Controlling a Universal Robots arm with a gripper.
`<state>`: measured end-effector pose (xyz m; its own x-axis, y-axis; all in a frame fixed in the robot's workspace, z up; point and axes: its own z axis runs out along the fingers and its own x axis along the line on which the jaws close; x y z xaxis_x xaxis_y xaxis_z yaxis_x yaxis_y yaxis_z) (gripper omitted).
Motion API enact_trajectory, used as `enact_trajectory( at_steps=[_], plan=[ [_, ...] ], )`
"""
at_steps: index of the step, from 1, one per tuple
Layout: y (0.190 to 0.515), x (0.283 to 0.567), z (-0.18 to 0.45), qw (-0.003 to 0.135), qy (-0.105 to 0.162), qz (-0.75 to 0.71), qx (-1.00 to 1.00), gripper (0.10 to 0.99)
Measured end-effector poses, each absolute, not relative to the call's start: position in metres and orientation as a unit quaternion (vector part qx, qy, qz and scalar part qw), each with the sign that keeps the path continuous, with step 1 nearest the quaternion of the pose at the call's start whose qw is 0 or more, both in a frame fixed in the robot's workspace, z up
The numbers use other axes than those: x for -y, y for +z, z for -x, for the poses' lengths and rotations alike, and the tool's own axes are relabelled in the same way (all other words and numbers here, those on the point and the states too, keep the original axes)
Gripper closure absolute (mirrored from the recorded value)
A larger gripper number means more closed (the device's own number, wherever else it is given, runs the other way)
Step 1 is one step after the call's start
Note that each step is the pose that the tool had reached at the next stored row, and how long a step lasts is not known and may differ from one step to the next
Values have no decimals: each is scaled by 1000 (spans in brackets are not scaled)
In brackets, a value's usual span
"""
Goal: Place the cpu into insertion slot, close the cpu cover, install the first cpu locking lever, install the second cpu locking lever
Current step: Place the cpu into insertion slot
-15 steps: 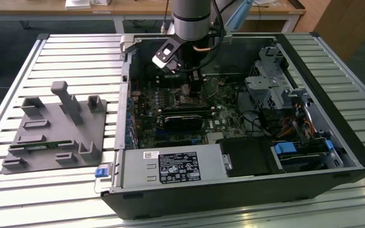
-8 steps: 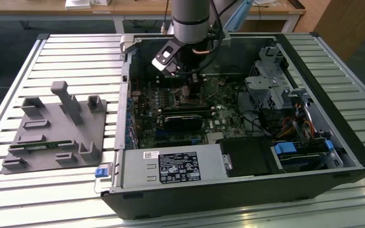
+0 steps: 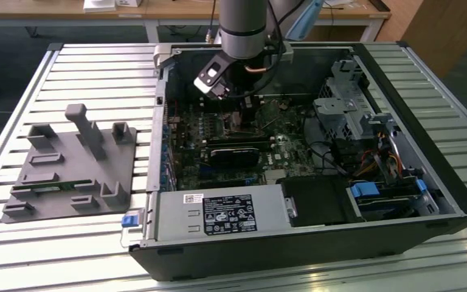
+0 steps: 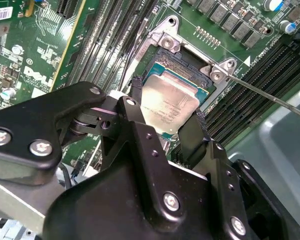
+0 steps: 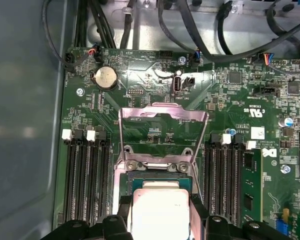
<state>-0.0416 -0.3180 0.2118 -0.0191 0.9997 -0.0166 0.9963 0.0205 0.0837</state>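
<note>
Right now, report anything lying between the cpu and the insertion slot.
Nothing visible. The cpu is right over the insertion slot; the cpu cover stands swung open, clear of it, and a locking lever sticks out sideways.

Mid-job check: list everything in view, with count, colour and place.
cpu: one, silver, over the insertion slot
insertion slot: one, dark, silver-rimmed, on the motherboard
cpu cover: one, silver, raised open beside the slot
motherboard: one, green, inside the case
case: one, black, on the table
fixture tray: one, grey, at the exterior view's left
table: one, silver slats, under everything
arm: one, grey, reaching into the case
gripper: one, black, shut on the cpu
</note>
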Motion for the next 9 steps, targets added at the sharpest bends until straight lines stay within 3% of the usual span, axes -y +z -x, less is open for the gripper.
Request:
enact_trajectory(
  at_steps=[9],
  plan=[
    [204, 318, 42, 35, 24, -700, -713, 545]
  ],
)
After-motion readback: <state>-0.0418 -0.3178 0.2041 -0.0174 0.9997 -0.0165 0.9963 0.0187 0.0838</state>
